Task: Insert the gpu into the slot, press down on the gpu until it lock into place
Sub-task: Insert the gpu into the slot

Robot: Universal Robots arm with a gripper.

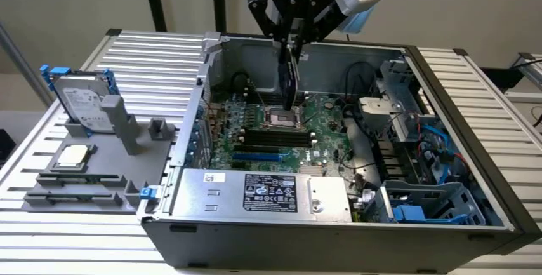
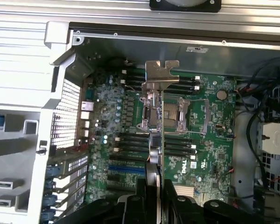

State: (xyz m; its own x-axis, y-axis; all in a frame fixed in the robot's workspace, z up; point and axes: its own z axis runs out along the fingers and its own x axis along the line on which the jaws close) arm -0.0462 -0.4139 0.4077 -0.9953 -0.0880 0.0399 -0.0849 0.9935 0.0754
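You are holding the gpu (image 1: 290, 81) edge-down, with the jaws of the gripper (image 1: 293, 41) clamping its top, and it is hanging over the processor socket (image 1: 281, 117). It is not yet sitting in the slot (image 1: 258, 158), which is lying bare nearer the power supply (image 1: 263, 192), so inserting and pressing are both remaining. The wrist view is showing you the card's silver bracket (image 2: 157, 74) edge-on, while the exterior view is suggesting its height above the motherboard (image 1: 326, 135).
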